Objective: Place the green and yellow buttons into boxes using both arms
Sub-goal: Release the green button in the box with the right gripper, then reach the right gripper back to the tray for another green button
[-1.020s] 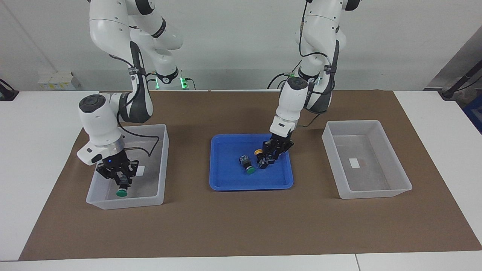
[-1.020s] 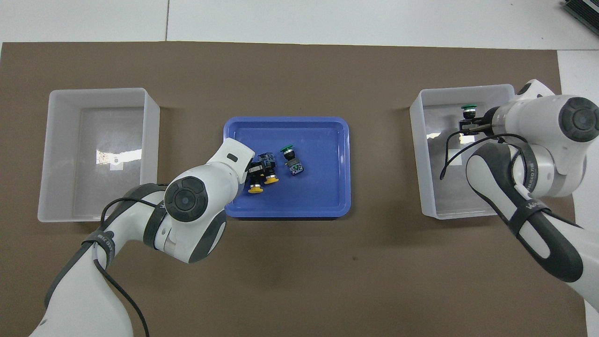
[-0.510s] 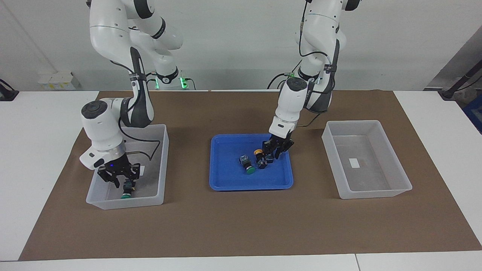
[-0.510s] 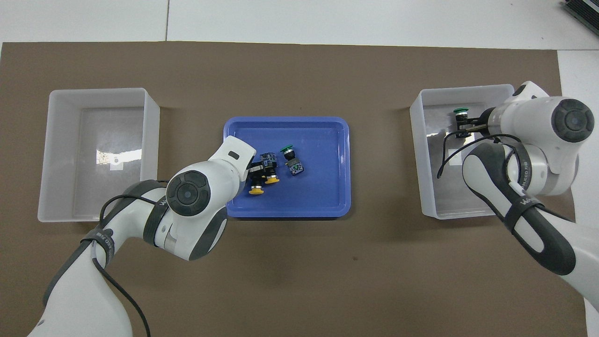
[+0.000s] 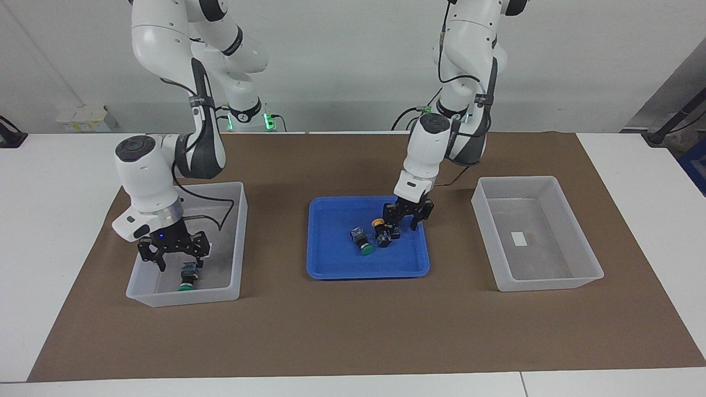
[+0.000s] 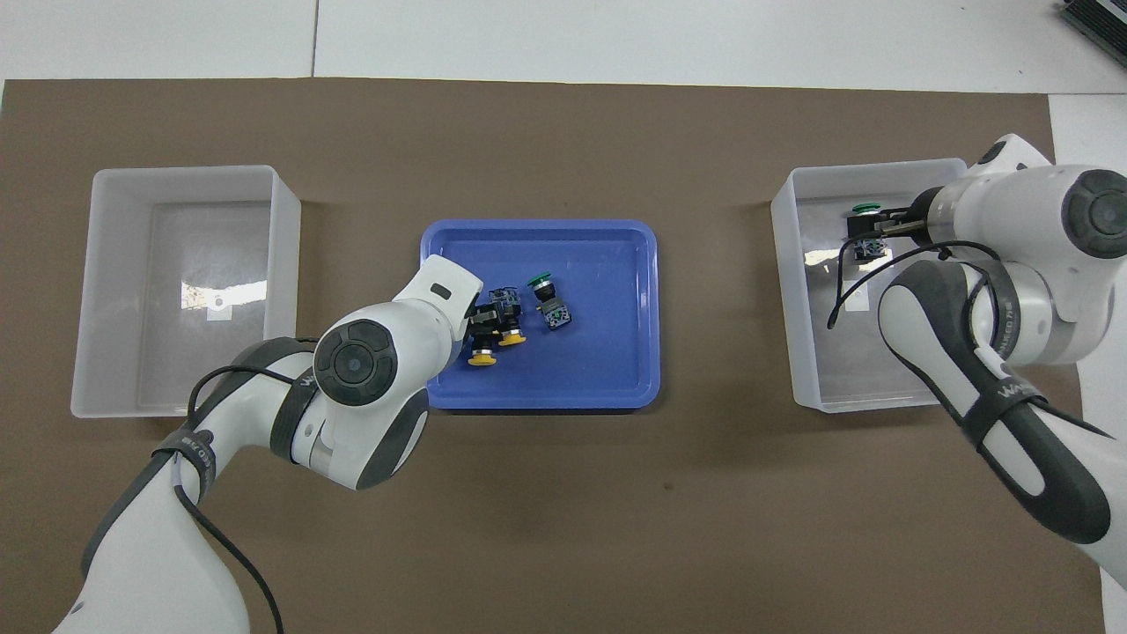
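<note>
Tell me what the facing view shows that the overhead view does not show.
Only facing: the open gap between the jaws of the right gripper, above the green button lying in its box, and of the left gripper, over the yellow buttons. Only overhead: both yellow caps, side by side; facing shows one. Both: the blue tray, the second green button in it, and the other box, holding no button.

Both arms bend down from their bases, wrists pointing at the counter. The right hand (image 5: 175, 255) hangs low with fingers spread wide; the left hand (image 5: 407, 216) is low too, fingers parted.
</note>
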Action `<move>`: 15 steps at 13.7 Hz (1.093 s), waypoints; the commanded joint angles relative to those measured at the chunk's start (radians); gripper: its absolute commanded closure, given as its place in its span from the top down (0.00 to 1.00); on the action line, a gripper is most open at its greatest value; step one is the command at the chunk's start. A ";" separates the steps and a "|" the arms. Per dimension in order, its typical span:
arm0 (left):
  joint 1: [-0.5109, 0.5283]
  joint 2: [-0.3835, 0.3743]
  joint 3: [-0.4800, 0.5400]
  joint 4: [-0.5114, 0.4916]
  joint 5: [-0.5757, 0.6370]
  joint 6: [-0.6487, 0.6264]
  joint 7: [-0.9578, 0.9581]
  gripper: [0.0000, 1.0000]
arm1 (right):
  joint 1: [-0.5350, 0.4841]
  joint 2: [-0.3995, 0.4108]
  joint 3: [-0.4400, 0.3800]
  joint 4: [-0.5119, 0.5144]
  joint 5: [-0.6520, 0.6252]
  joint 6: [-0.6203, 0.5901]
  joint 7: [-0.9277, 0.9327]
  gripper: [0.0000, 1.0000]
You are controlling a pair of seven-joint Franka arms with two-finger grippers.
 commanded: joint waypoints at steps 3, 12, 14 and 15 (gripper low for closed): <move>-0.049 -0.003 0.011 -0.009 -0.009 -0.022 -0.006 0.64 | -0.003 -0.141 0.086 -0.015 0.016 -0.167 0.094 1.00; -0.062 -0.013 0.011 -0.061 -0.009 -0.017 0.005 0.39 | -0.001 -0.190 0.268 -0.019 0.023 -0.243 0.213 1.00; -0.059 -0.013 0.013 -0.058 -0.009 -0.022 0.007 0.22 | 0.055 -0.180 0.273 -0.021 0.023 -0.233 0.265 1.00; -0.057 -0.013 0.013 -0.051 -0.009 -0.023 0.007 0.14 | 0.077 -0.167 0.273 -0.022 0.023 -0.221 0.302 1.00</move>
